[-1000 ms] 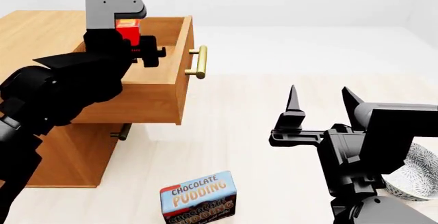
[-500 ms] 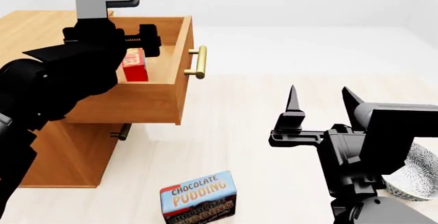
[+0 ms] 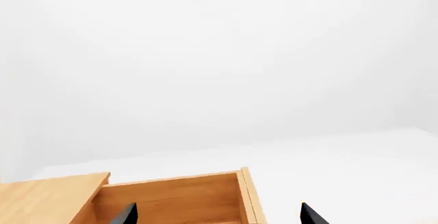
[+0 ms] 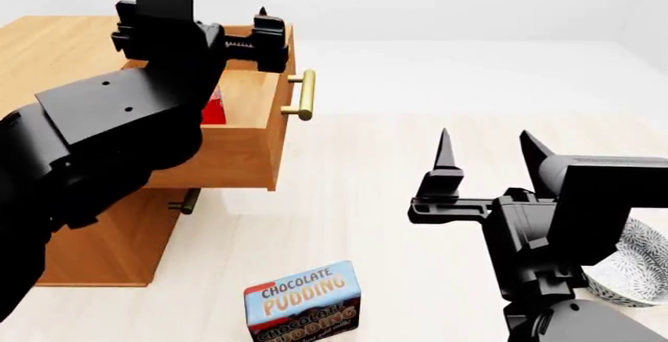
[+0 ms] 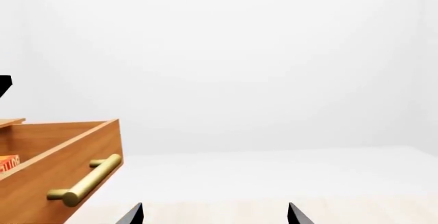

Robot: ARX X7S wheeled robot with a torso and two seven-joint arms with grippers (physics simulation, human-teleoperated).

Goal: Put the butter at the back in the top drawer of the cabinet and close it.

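Bright, even, diffuse light fills every view; the white backdrop looks washed out. Shadows are faint and soft at lower left beneath the cabinet [image 4: 94, 248]. Renders stay sharp, undistorted.

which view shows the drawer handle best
The right wrist view: the brass handle on the open top drawer shows whole and unobstructed, bar and both posts. The head view also shows it, smaller, beside the left arm. The left wrist view shows only the drawer's wood interior, no handle.
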